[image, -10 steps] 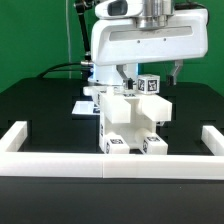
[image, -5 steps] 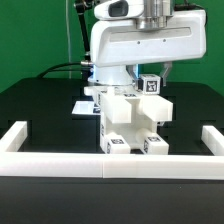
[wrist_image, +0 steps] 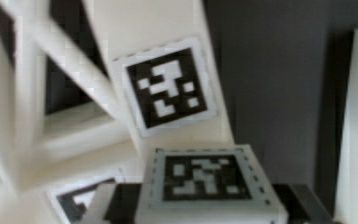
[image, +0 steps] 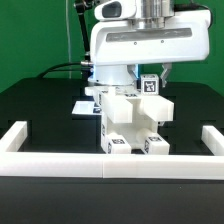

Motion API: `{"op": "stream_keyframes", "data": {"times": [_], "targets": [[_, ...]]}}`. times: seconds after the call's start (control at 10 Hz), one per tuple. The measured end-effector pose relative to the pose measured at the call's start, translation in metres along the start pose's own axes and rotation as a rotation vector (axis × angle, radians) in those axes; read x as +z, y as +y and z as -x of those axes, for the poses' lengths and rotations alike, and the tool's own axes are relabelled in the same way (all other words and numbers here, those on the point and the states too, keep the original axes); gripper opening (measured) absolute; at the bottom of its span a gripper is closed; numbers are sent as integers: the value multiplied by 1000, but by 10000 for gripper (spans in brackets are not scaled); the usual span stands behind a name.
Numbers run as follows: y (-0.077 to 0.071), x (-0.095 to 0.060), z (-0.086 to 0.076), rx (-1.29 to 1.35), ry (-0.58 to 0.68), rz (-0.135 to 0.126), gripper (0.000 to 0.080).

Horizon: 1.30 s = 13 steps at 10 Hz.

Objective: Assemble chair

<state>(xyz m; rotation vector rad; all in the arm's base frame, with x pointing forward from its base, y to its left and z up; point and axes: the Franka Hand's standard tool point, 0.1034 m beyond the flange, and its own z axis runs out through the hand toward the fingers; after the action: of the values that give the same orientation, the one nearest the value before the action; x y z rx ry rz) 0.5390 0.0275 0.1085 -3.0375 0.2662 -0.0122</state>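
Note:
The partly built white chair stands in the middle of the black table, close behind the front rail, with tags on its lower front. My gripper hangs just above its top right corner, shut on a small white tagged chair part. In the wrist view this part sits between my two black fingers, and my gripper is closed on its sides. Beyond it is a long white chair piece with a tag and slanted struts. Whether the held part touches the chair cannot be told.
A long low white border rail runs along the table's front, with raised ends at both sides. The marker board lies flat behind the chair on the exterior view's left. The arm's bulky white body hangs over the chair.
The gripper has closed on the small tagged part. The chair has shifted slightly to the right.

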Motion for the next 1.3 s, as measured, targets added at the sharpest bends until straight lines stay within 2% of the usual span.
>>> {"op": "stream_keyframes", "data": {"times": [0.4, 0.6, 1.3], "targets": [[-2, 1, -2, 424, 6, -7, 271], [-2, 1, -2, 683, -2, -26, 271], [-9, 1, 0, 1115, -21, -50, 271]]}}
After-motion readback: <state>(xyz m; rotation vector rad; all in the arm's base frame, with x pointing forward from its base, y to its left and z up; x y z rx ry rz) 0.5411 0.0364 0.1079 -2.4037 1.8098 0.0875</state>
